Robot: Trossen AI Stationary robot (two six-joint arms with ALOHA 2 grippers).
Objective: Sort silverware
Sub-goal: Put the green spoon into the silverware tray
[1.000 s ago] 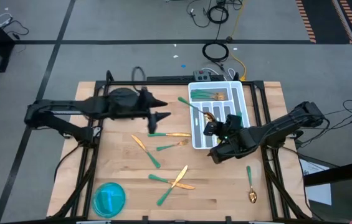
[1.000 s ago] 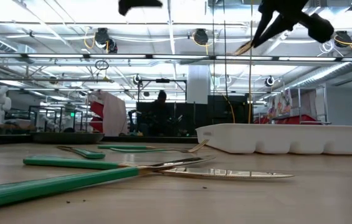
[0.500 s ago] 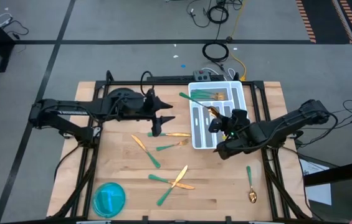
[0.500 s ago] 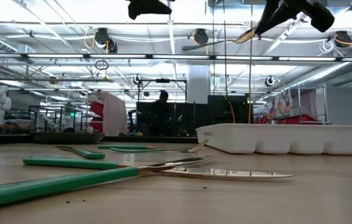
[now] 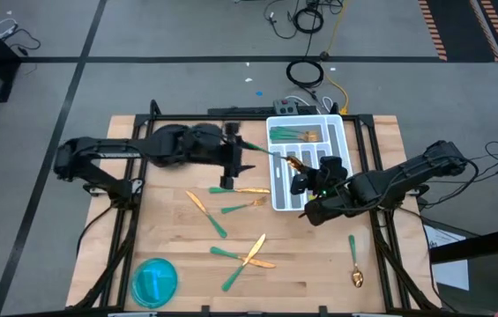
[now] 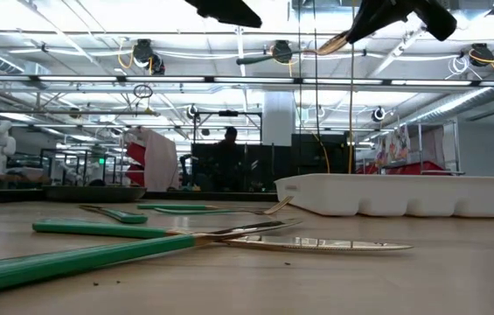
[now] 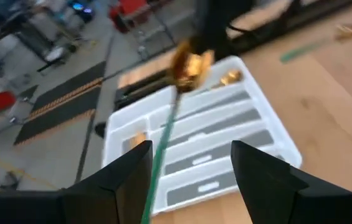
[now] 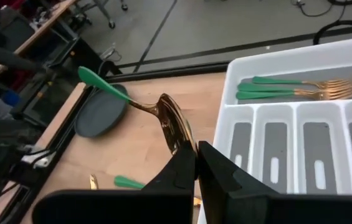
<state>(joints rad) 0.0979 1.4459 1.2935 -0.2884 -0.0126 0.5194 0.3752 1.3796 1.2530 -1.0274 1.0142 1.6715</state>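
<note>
The right gripper (image 8: pixel 190 163) is clamped on the gold bowl of a spoon (image 8: pixel 163 121), held in the air over the white tray (image 5: pixel 277 195) near its left edge — the teal handle sticks out toward the left arm. The left gripper (image 7: pixel 190 163) has its fingers part open w/ the spoon's handle between them; it hovers just left of the tray, lined up w/ that handle but not gripping it. In the tray's wide back compartment lie forks (image 8: pixel 300 88), approx 2 showing in the right wrist view; the long slots (image 8: pixel 277 158) look bare from there. On the wooden table (image 5: pixel 178 242) more silverware lies loose: a cluster of 3 or so pieces (image 5: pixel 247 255) near the front, several (image 5: pixel 231 201) mid-table left of the tray, and 1 spoon (image 5: pixel 354 262) at front right. A blue-green dish (image 5: pixel 154 282) sits at the front left corner.
</note>
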